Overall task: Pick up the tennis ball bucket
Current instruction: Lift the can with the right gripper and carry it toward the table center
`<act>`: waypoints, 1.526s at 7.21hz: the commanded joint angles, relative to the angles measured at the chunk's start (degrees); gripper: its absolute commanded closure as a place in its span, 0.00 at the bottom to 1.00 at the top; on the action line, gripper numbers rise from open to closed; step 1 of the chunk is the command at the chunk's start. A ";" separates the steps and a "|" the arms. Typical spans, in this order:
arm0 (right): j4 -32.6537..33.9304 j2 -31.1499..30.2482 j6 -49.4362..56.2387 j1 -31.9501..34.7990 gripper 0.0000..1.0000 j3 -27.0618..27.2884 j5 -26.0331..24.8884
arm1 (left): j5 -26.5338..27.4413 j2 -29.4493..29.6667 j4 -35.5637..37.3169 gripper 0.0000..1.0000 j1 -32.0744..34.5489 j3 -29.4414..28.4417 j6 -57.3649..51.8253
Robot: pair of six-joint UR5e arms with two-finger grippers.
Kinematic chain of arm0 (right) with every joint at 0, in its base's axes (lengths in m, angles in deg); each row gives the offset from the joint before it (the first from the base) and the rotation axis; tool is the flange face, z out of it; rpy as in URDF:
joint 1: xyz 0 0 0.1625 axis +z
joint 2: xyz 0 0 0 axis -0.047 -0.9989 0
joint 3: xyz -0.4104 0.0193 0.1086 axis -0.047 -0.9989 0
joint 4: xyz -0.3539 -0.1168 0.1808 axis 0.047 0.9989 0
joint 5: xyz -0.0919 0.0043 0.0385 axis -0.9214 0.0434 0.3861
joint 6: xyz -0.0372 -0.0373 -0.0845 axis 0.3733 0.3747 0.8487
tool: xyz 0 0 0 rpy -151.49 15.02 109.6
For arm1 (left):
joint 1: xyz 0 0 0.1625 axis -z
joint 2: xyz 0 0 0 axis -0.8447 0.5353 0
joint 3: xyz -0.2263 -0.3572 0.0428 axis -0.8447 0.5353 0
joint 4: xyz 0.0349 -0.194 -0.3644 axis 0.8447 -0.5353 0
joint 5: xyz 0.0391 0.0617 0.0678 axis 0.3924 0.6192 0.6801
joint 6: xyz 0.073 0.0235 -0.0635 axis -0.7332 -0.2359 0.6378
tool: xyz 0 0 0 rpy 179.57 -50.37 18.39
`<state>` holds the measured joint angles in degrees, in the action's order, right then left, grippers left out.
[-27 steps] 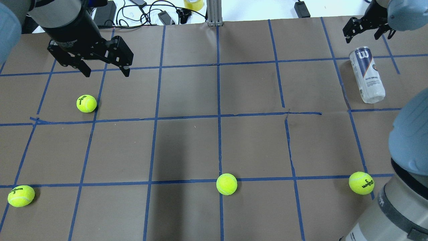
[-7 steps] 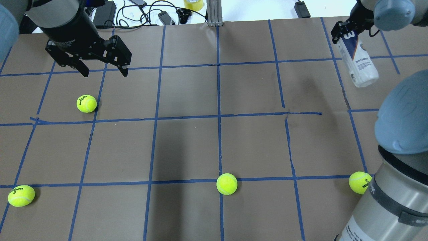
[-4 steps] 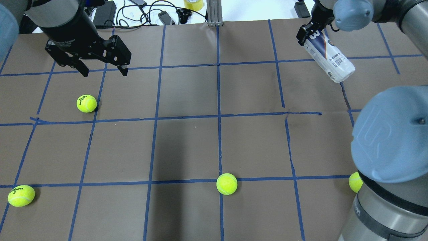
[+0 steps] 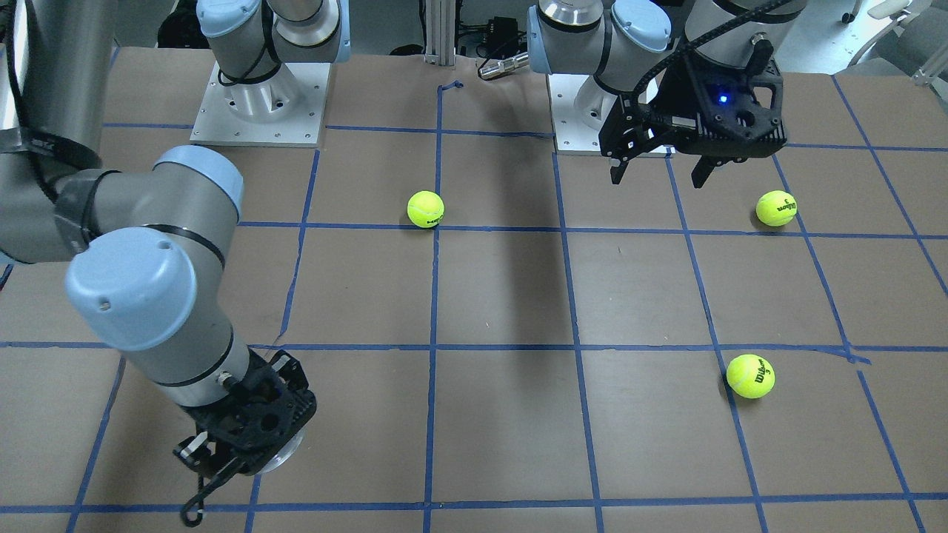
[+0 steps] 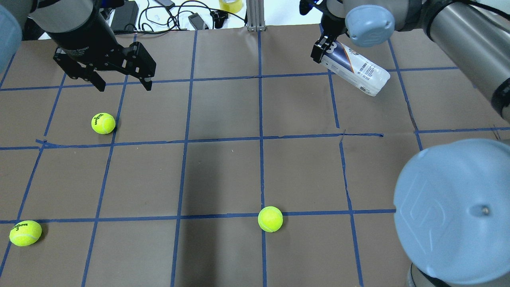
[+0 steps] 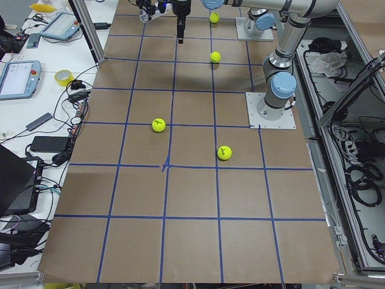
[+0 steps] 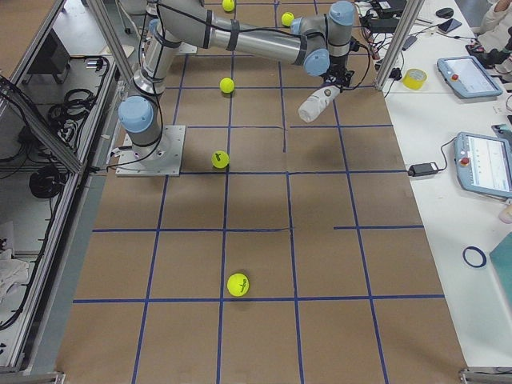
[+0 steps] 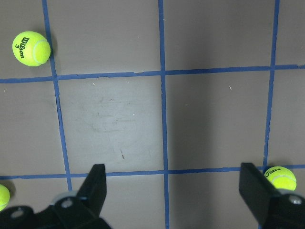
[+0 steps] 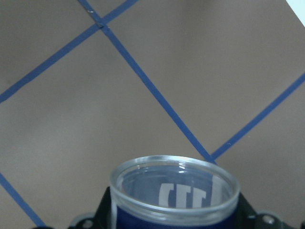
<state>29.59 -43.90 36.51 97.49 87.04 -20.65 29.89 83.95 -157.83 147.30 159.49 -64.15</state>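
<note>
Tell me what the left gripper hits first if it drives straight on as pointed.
The left gripper points down at the table; it would probably meet bare brown paper first. The nearest tennis ball seems outside the open jaws, though depth is unclear.

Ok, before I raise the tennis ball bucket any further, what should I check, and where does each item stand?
1. Grip: the right gripper is shut on the tennis ball bucket near one end: ok.
2. Bucket off the table, with its shadow beneath it in the right side view: ok.
3. Bucket level: not ok, it is tilted.
4. Hold firm, no slipping: cannot tell.
5. The left gripper is open, empty and well apart from the bucket: ok.
6. The nearest tennis ball lies well away from the bucket: ok.
</note>
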 commanded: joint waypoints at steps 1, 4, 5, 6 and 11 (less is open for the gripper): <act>0.11 -0.97 5.26 6.08 0.93 2.68 -0.22 | 0.00 0.00 0.00 0.00 -0.02 0.00 -0.06; 0.11 -2.11 12.64 14.52 0.97 5.40 -3.71 | 0.00 0.00 0.00 0.00 -0.02 0.09 -0.06; 1.33 -1.50 15.43 15.76 1.00 6.54 -3.65 | 0.00 0.00 0.00 0.00 -0.02 0.09 0.02; 4.65 -1.15 20.51 15.86 1.00 7.95 -3.04 | 0.00 0.00 0.00 0.00 -0.02 0.00 0.02; 11.97 2.54 21.26 18.50 1.00 11.04 5.14 | -0.09 0.00 0.00 0.00 -0.02 0.09 0.11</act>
<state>40.28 -42.24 57.93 115.74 97.91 -16.81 29.87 83.95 -157.83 147.28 159.58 -64.10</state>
